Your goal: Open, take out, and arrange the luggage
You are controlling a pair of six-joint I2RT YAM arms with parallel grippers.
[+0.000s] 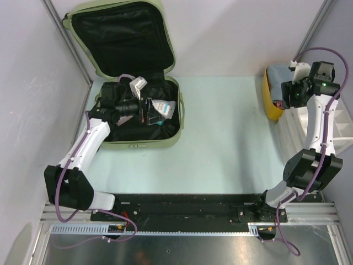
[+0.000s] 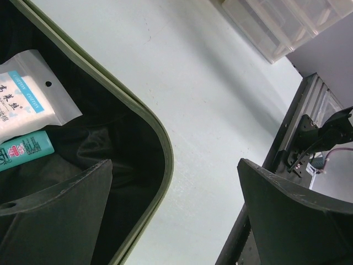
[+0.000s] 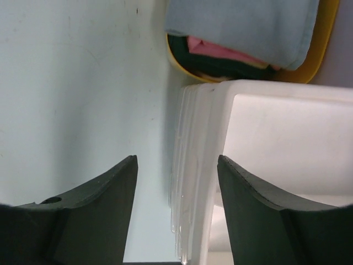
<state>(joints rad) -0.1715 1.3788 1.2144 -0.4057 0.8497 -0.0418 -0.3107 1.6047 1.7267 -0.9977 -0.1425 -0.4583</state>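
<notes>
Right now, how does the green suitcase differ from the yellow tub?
The suitcase is pale green with black lining; the tub is yellow. The suitcase lies on the left, the tub on the right. The suitcase holds a white packet; the tub holds folded cloth. Both are open on top.

Suitcase [image 1: 138, 142] shell: smooth hard plastic, low sheen. Its lining [image 1: 116, 33]: black cloth, wrinkled. Packet [image 2: 27, 94] inside the suitcase: glossy plastic film. Table [image 1: 220, 138] beside the suitcase: smooth, matt. Tray [image 3: 276, 132]: translucent white plastic, glossy. Tub [image 3: 325, 38]: yellow, probably plastic, holding folded cloth [image 3: 242, 27].
</notes>
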